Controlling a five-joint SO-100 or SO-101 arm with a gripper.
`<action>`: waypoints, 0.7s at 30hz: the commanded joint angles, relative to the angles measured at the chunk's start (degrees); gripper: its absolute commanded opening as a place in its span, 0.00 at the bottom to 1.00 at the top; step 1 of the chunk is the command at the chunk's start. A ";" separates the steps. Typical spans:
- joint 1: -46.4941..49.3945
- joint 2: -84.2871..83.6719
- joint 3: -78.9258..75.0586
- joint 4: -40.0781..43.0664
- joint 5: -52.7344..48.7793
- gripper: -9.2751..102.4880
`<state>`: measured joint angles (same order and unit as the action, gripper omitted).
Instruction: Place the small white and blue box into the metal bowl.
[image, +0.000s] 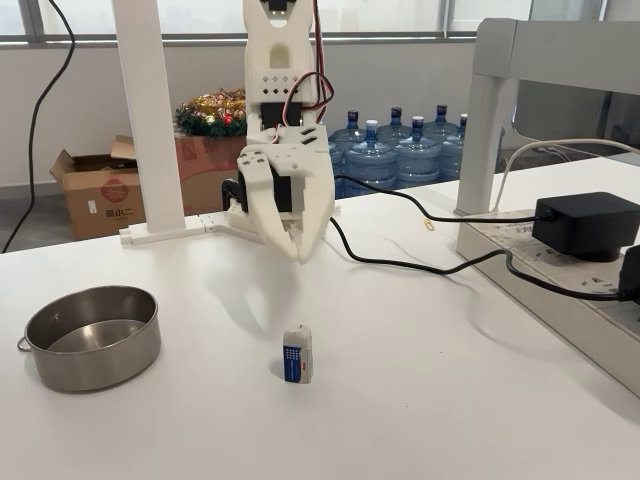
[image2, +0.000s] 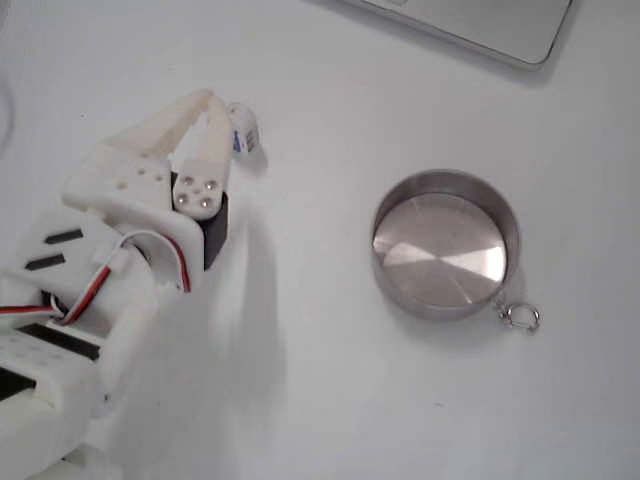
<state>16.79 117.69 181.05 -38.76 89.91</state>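
From my front-facing fixed view I see the small white and blue box (image: 298, 354) standing upright on the white table (image: 420, 400), its long axis vertical, its blue label turned toward the camera and a little to the left of that view. It stands to the right of the metal bowl (image: 93, 336), well apart from it. The gripper (image: 298, 247) hangs above and behind the box with its fingertips pointing down and drawn close together, holding nothing; they are not touching the box. In my top-down fixed view the gripper (image2: 212, 100) reaches up from the lower left, and the box (image2: 244, 135) peeks out just beside the fingertips, partly hidden by them. The bowl (image2: 445, 245) sits to the right there, with its small ring loop (image2: 519, 316) at the lower right edge.
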 joint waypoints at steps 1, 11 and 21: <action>-0.09 -0.26 2.81 -1.14 0.26 0.06; -0.53 -8.96 -4.39 -1.14 0.62 0.06; -0.88 -10.90 -7.91 -1.14 1.05 0.22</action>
<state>16.52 107.05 174.64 -39.11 90.44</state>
